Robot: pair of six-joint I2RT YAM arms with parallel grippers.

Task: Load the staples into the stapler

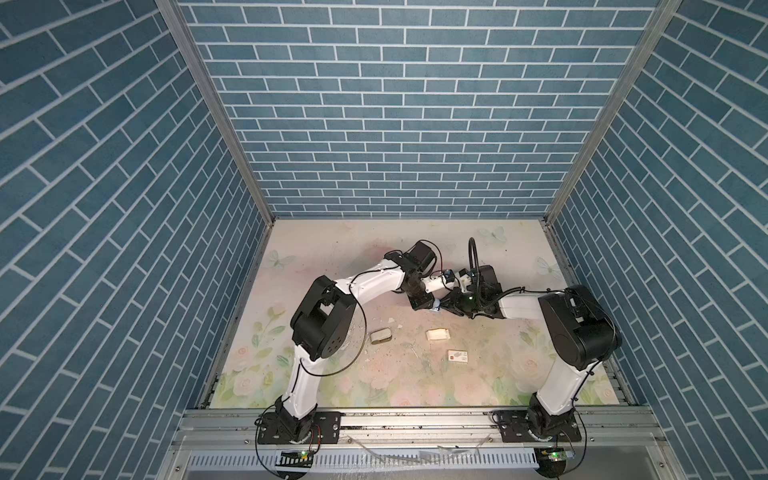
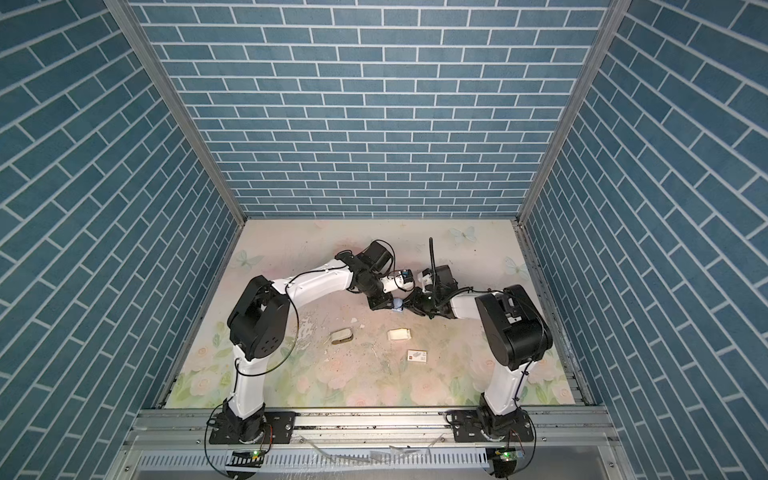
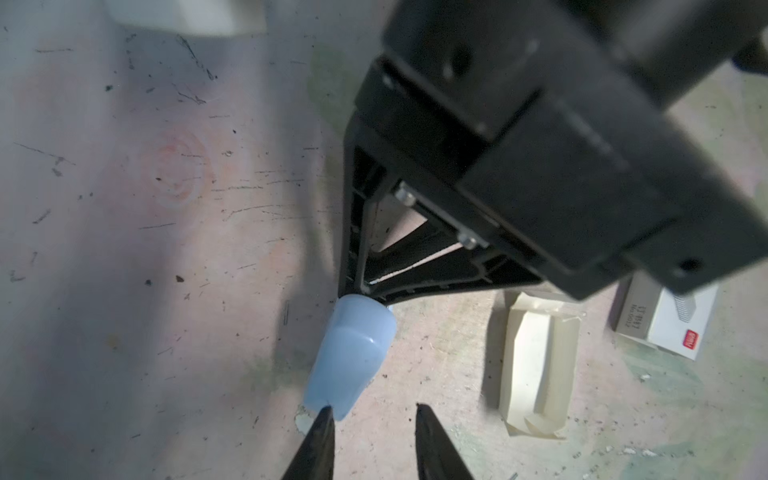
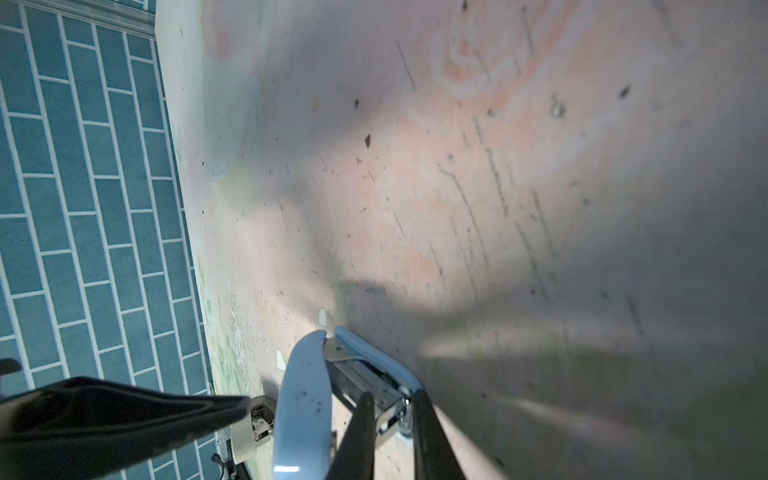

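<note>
While right fingers (image 4: 359, 432) grip stapler (image 4: 303, 399), cream tray (image 1: 381, 332) looks empty.

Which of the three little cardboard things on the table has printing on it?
The white box, closest to the arms' bases: it carries a red logo and grey print. The cream tray and the beige piece show none.

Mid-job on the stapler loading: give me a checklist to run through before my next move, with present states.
1. Grip: right end effector clamped on stapler: ok.
2. Access: lid open, metal magazine exposed: ok.
3. Load: staples in left end effector: not ok; its jaws stand slightly apart with nothing between them.
4. Contents: metal magazine empty: cannot tell.
5. Supply: cannot tell; cream tray looks empty, and a cream-and-dark piece nearer the left arm is too small to read.
</note>
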